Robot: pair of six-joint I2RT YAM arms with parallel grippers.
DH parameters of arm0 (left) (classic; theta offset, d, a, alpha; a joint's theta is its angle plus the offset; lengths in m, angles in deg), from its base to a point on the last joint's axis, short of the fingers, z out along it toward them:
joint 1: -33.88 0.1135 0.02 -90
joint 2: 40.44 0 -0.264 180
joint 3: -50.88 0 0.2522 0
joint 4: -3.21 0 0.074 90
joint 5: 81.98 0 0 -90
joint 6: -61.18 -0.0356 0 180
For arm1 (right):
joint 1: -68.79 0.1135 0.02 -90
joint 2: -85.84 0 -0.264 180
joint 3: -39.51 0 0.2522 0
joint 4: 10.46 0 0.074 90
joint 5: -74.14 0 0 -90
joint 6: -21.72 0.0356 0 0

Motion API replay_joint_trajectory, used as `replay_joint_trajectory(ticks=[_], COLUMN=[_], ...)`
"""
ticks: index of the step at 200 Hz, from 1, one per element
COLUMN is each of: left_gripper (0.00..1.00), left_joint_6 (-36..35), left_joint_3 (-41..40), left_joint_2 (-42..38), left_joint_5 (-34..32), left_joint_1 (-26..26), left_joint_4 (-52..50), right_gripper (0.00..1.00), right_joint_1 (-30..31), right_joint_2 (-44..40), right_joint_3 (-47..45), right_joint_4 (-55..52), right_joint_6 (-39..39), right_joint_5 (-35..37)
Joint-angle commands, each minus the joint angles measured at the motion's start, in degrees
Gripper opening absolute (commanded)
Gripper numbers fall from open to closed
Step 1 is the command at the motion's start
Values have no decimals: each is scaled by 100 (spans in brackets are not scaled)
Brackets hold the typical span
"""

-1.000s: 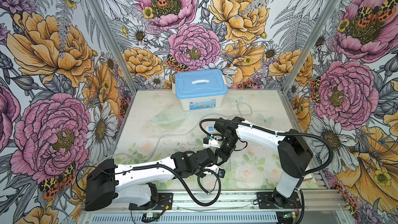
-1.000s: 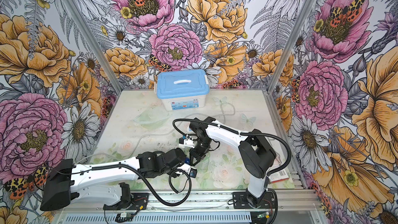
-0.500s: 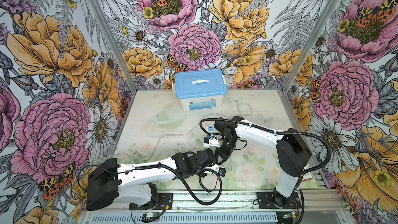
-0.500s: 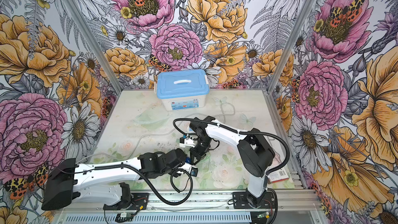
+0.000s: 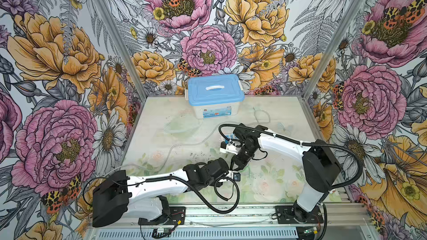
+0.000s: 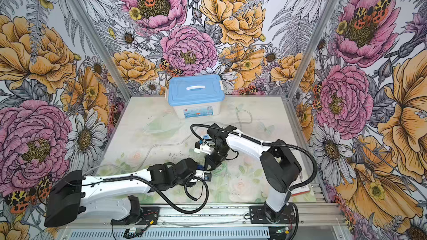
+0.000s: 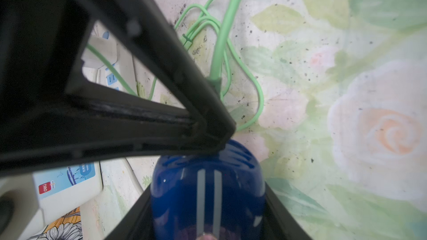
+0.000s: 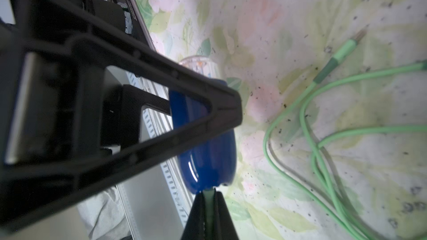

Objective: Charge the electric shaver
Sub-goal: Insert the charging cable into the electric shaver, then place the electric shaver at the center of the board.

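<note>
The electric shaver [image 7: 208,192], glossy dark blue with two silver stripes, sits between the fingers of my left gripper [image 7: 208,204], which is shut on its sides. In the right wrist view the shaver [image 8: 208,148] hangs just above the table. My right gripper [image 8: 209,195] is shut on the plug of a green cable [image 8: 300,116], and the plug's tip touches the shaver's end. I cannot tell whether it is seated. In both top views the two grippers [image 5: 231,174] [image 5: 235,166] meet near the table's front middle. Only a sliver of the shaver [image 6: 199,166] shows there.
The green cable's loose loops [image 7: 221,42] lie beside the grippers, with its other connector [image 8: 342,49] free on the table. A white power strip [image 7: 113,75] with a white charger block [image 7: 101,49] lies behind. A blue-lidded box [image 5: 215,93] stands at the back wall.
Almost nothing has moved. Both grippers stay together at the shaver, and the left arm's shoulder has shifted slightly.
</note>
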Motion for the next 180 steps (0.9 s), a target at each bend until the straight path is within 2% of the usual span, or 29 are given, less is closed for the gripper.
replay_joint_trajectory(ticks=[1, 29, 58, 81, 95, 128, 180], left_gripper=[0, 0, 0, 0, 0, 0, 0], left_joint_6=[463, 785, 715, 692, 632, 445, 400], left_joint_3=[46, -155, -91, -26, 63, 396, 698], left_joint_2=[-348, -410, -251, -129, 69, 700, 1483], left_joint_5=[1313, 1284, 1232, 1380, 1349, 1229, 1047], left_joint_1=[-205, -127, 41, 314, 466, 801, 1083], left_joint_4=[1518, 1148, 409, 9, -259, -783, -808], right_gripper=[15, 20, 27, 29, 30, 30, 30], right_joint_1=[-204, -388, -615, -817, -940, -1144, -1323], right_joint_2=[-429, -942, -1529, -1982, -2213, -2652, -3389], right_joint_3=[-29, -480, -903, -1195, -1312, -1507, -1648], right_joint_4=[2167, 2155, 2124, 2141, 2165, 2343, 2543], right_joint_6=[223, 415, 665, 846, 934, 1062, 1228], right_joint_5=[3, 87, 340, 885, 1332, 1815, 1854])
